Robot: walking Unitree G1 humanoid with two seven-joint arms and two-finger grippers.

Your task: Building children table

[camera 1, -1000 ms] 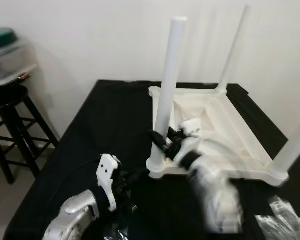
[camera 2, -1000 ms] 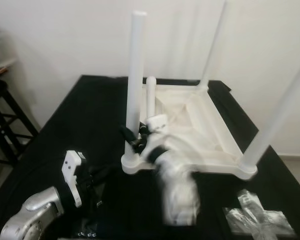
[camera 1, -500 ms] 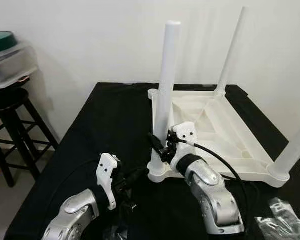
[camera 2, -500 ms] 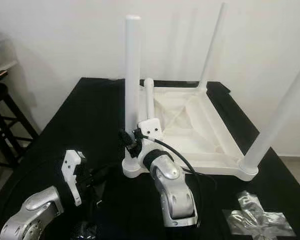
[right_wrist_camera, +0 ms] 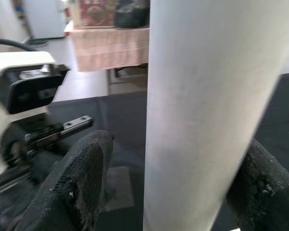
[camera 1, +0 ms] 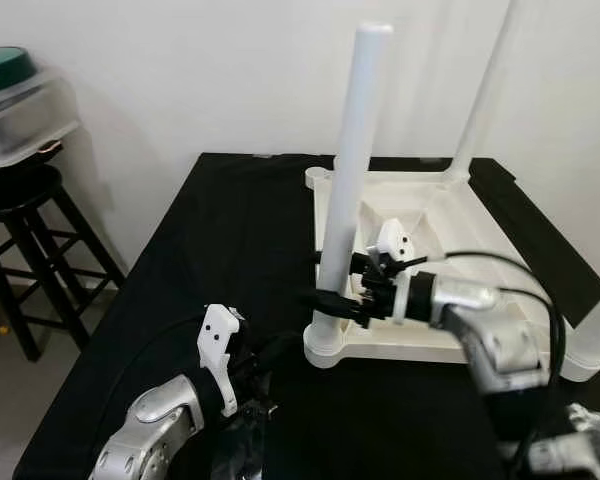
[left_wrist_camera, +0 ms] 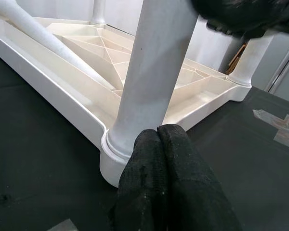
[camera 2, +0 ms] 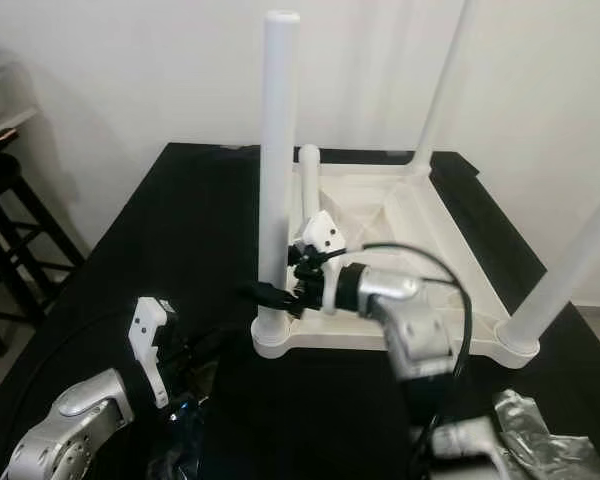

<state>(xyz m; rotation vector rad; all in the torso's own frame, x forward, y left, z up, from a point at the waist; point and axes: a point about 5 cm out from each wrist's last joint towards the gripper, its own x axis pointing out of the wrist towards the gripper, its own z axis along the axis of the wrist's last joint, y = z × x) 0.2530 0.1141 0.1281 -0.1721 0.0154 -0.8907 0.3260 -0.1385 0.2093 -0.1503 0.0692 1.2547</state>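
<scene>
The children's table (camera 1: 450,300) lies upside down on the black counter (camera 1: 230,230), three legs pointing up and the fourth lying across its underside. The near-left leg (camera 1: 348,180) stands in its corner socket (camera 1: 330,345), and this leg is what the coming move turns on: its long axis is vertical, so any seating or twisting has to go along or around that upright line.

The right gripper (camera 1: 325,298) reaches in sideways from the table's inner side, low on the leg, just above the socket. In the right wrist view its two black fingers (right_wrist_camera: 82,178) stand on either side of the white leg (right_wrist_camera: 207,110), spread about as wide as the leg; whether they actually press on it is hard to tell, though they look to be clasping it.

The left gripper (left_wrist_camera: 161,178) sits on the counter side of the same corner, its fingers pressed together with nothing between them, tips just at the base of the leg (left_wrist_camera: 154,82) where it meets the socket rim (left_wrist_camera: 113,149). It appears to touch or nearly touch that rim.

Both arms are at this one leg, from opposite sides. The right one is better placed to turn or push it down; the left can only brace the corner.

A crumpled plastic wrapper (camera 2: 540,430) lies on the counter near the robot's right, and a dark stool (camera 1: 25,240) stands beside the counter.
</scene>
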